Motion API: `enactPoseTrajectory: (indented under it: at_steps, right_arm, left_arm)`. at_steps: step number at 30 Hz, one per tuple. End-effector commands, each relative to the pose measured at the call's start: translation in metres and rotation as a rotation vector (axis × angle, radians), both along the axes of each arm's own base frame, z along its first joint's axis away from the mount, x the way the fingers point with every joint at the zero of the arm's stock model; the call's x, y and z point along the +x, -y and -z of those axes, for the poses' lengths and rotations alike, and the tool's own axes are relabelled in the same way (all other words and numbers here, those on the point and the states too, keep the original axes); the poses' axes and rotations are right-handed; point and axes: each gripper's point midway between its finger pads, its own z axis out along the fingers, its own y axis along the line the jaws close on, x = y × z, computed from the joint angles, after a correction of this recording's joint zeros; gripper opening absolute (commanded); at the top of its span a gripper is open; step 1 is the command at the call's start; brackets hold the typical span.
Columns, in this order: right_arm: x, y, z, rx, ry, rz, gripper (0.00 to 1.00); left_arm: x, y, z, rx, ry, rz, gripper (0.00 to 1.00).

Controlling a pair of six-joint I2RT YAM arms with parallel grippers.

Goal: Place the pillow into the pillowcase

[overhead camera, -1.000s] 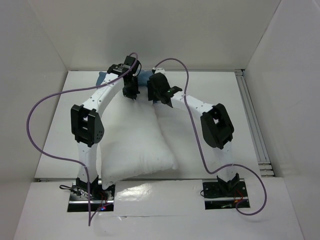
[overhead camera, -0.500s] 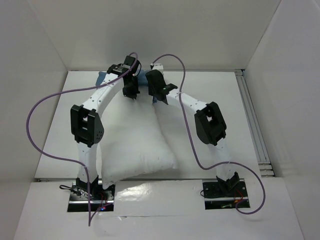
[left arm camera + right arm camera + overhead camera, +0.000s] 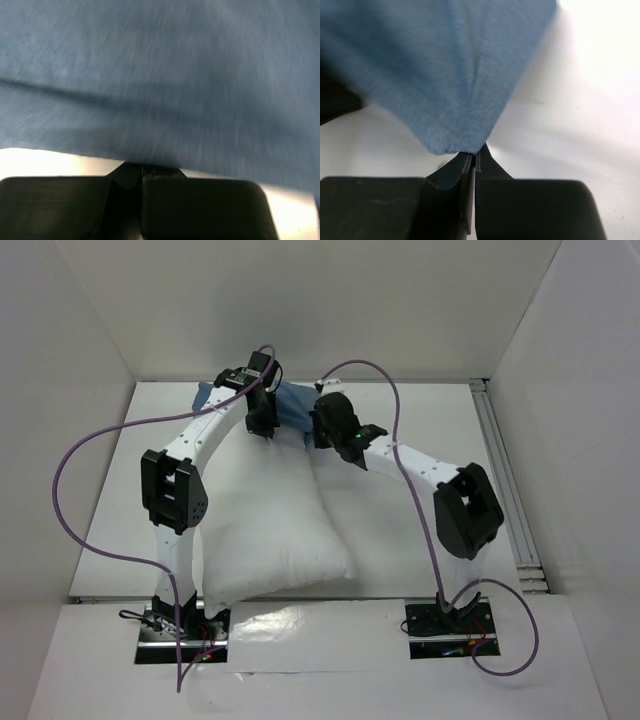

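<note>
**A:** Where's the limp blue cloth pillowcase held?

**B:** Its near edge is pinched by right gripper, shut, just past the plump white pillow laid lengthwise toward it.

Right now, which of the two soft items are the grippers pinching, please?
Both: right gripper pinches the blue pillowcase, left gripper the white pillow.
</note>
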Motion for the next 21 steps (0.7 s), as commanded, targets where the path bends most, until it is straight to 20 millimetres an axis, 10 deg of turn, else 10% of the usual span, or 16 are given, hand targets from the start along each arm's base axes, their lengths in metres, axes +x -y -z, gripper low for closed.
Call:
enactPoseTrajectory:
  at_steps: [1, 6, 10, 15, 19, 21]
  right_arm:
    - [-0.038, -0.027, -0.057, 0.121, 0.063, -0.259, 0.00]
    - [-0.088, -0.045, -0.051, 0.136, -0.015, -0.492, 0.00]
    - [-0.101, -0.022, 0.003, 0.058, -0.147, -0.419, 0.00]
    - [-0.107, -0.011, 0.011, 0.046, -0.185, -0.370, 0.02]
    - [-0.107, -0.002, -0.003, 0.044, -0.199, -0.332, 0.66]
    - [-0.110, 0.004, -0.009, 0.047, -0.216, -0.315, 0.80]
  left_arm:
    - [0.012, -0.008, -0.004, 0.015, 0.040, -0.016, 0.00]
    - [0.013, -0.005, -0.008, -0.004, 0.045, -0.027, 0.00]
    - [0.008, -0.003, -0.024, -0.036, 0.069, -0.015, 0.00]
    - [-0.028, -0.007, -0.056, -0.074, 0.062, 0.007, 0.00]
    - [-0.056, -0.005, -0.082, -0.106, 0.079, 0.053, 0.08]
    - [-0.066, -0.009, -0.091, -0.108, 0.083, 0.054, 0.11]
